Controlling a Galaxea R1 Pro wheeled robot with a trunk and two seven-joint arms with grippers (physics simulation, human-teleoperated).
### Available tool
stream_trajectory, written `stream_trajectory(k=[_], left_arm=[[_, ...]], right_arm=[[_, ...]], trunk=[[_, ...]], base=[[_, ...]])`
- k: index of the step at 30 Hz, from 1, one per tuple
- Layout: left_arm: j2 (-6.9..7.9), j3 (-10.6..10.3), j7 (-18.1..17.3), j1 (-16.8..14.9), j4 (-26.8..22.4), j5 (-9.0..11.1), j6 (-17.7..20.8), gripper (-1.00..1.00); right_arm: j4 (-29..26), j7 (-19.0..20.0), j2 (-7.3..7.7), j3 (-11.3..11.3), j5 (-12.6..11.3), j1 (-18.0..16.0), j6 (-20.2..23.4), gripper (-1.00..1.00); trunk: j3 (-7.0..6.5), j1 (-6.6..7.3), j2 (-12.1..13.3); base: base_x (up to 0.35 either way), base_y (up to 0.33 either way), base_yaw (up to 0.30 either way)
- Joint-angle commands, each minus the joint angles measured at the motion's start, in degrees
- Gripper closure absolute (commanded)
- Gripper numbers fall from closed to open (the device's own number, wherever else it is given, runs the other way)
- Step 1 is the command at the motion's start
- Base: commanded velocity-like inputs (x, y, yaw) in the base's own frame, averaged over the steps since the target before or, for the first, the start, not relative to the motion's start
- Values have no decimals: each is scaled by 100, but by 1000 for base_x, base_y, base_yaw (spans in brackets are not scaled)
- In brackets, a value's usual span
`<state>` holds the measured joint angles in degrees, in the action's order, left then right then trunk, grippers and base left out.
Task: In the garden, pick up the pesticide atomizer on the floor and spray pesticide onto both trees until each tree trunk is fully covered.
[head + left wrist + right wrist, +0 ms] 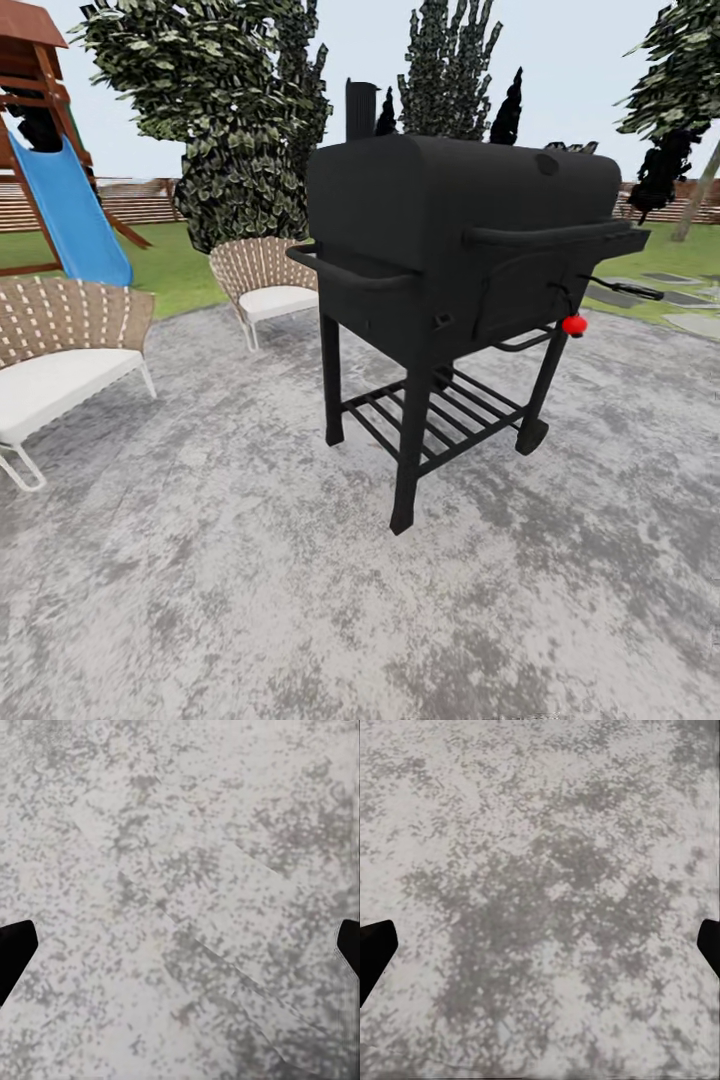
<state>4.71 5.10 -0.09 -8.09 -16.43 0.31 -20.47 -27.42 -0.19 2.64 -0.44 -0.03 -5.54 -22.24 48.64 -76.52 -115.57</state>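
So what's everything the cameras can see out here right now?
Barbecue grill: one, black, on the paving in the middle, chimney behind, slatted shelf below.
Red knob: one, on the grill's right side.
Woven chairs: two, tan with white cushions, one at far left, one behind the grill's left end.
Slide: one, blue, on a wooden play tower at upper left.
Leafy trees: two, one behind the chairs, one at upper right.
Dark narrow trees: several, behind the grill.
Fence: brown slats, far back.
Lawn: green, beyond the paving.
Paving: mottled grey, underfoot.
Left claw: open, dark fingertips wide apart, over the paving.
Right claw: likewise open.
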Motion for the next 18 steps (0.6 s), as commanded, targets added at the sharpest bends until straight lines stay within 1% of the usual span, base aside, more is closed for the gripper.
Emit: stream_trajectory(k=[1, 4, 18], left_arm=[[1, 0, 0, 3, 0, 1, 0, -100], [1, 0, 0, 7, 0, 3, -1, -100], [3, 0, 17, 9, 0, 4, 6, -100]], right_arm=[[0, 0, 0, 0, -1, 0, 0, -100], [0, -1, 0, 0, 1, 0, 1, -100], [0, 0, 0, 0, 1, 0, 1, -100]], trunk=[[0, 0, 0], [0, 0, 0], [251, -307, -562]], base=[[0, 0, -269], [0, 0, -269], [0, 0, -269]])
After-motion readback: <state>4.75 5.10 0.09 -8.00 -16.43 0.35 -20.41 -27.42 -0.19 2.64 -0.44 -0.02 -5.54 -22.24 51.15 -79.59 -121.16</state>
